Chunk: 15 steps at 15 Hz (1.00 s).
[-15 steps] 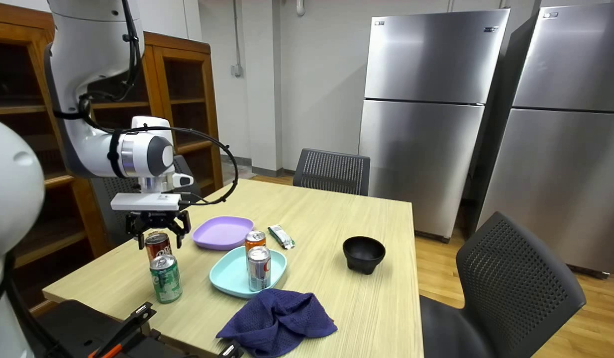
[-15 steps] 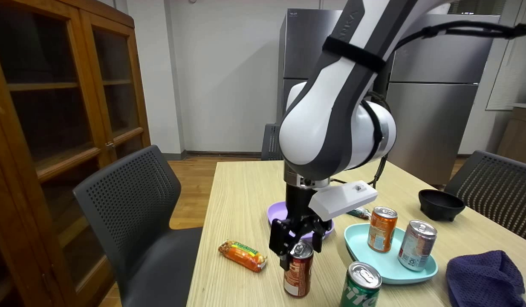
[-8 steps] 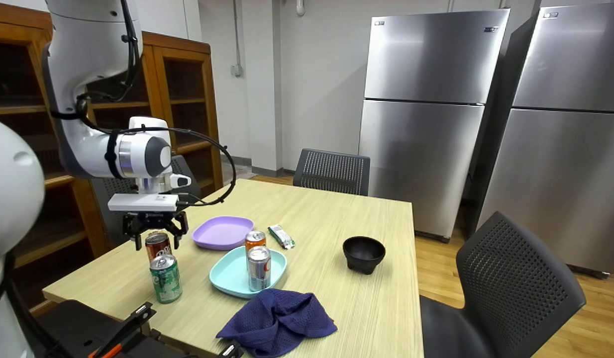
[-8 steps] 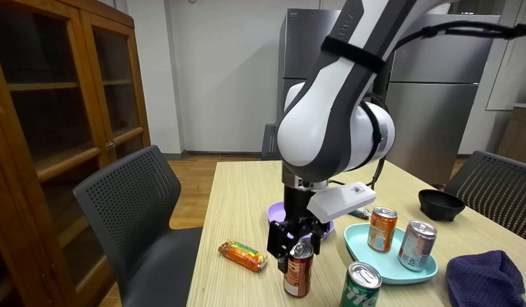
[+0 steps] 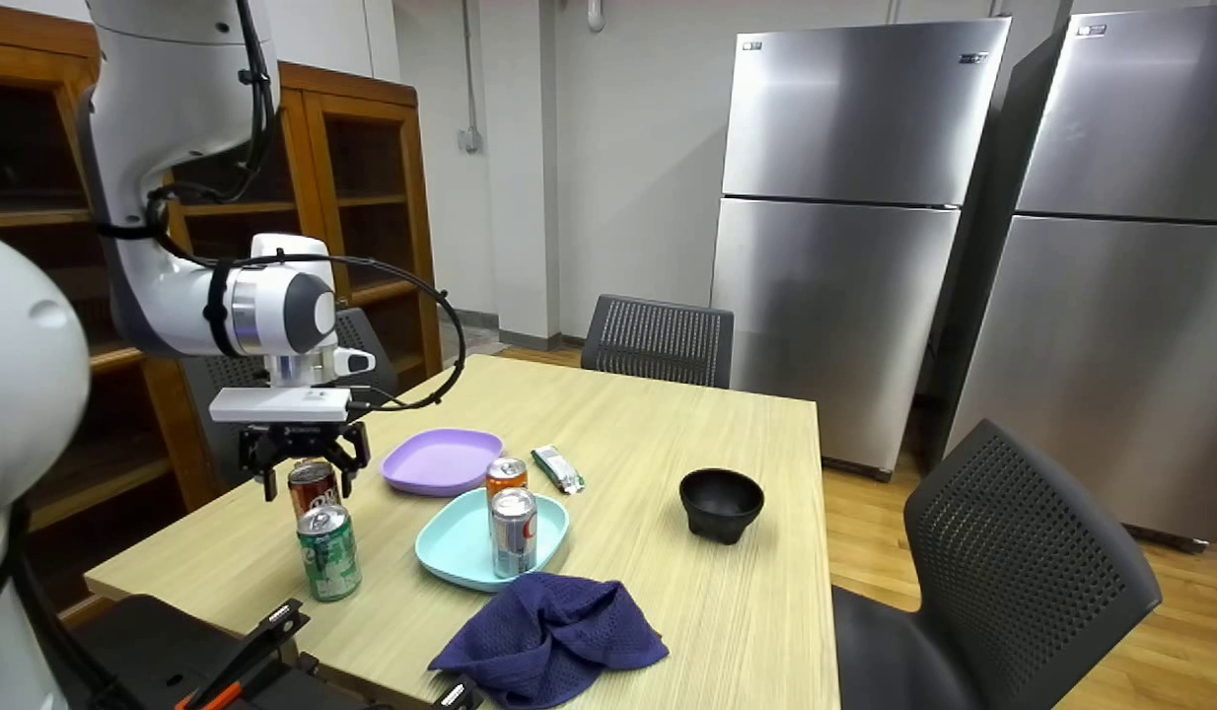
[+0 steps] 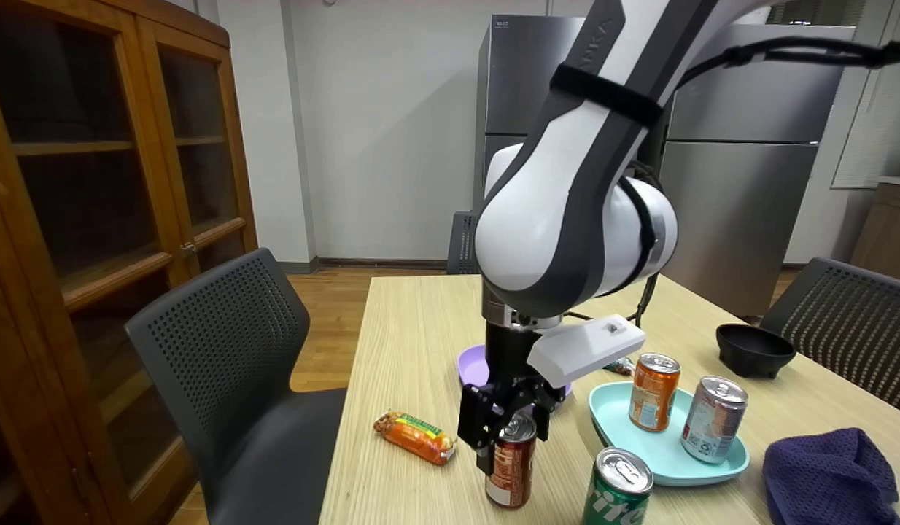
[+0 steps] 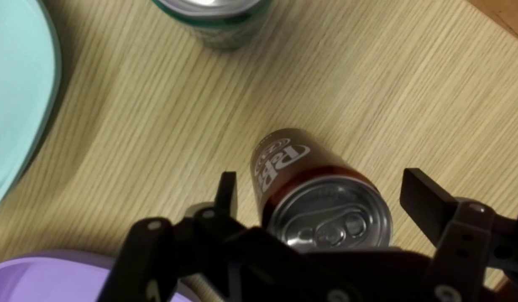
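My gripper point(image 7: 322, 188) stands open above a dark red soda can point(image 7: 284, 163). In the wrist view the can's lid lies between the fingers, with bare table showing on both sides of it. Both exterior views show the can point(image 6: 510, 477) upright on the table, its top around the height of the fingertips. A green can point(image 5: 328, 554) stands beside it. An orange can point(image 5: 506, 475) and a silver can point(image 5: 514, 532) stand on a teal plate point(image 5: 441, 542). The gripper's palm hides part of the red can's lid in the wrist view.
A purple plate point(image 5: 443, 459) lies behind the gripper. An orange snack packet point(image 6: 415, 436) rests near the red can. Also on the table are a green packet point(image 5: 557, 468), a black bowl point(image 5: 722, 503) and a blue cloth point(image 5: 559, 631). Chairs point(image 6: 231, 350) stand around it.
The gripper has shifted a little and come slightly lower around the red can's top. Its fingers have stayed apart, and the cans have not moved.
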Motion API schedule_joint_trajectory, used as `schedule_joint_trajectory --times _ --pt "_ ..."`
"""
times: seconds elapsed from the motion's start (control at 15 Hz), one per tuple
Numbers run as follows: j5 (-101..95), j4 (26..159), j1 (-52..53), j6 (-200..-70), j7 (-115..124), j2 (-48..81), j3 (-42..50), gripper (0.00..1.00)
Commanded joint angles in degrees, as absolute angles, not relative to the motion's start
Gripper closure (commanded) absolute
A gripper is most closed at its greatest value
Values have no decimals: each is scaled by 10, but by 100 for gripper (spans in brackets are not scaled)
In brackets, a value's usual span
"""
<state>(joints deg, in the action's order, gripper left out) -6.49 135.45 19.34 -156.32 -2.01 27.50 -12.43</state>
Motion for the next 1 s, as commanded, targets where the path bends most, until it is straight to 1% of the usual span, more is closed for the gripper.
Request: schedule_joint_trajectory --times 0.0,0.07,0.13,0.27,0.4,0.93 --pt "-86 1365 207 -1567 -5 261 -116 26" --pt "-89 1365 209 -1568 -5 262 -115 26" --pt "-91 1366 209 -1568 -5 262 -115 32" --pt "-88 1366 204 -1571 -13 263 -122 48" --pt "-91 1369 206 -1572 -11 260 -120 62" --pt "-83 1415 193 -1573 -16 191 -130 62"
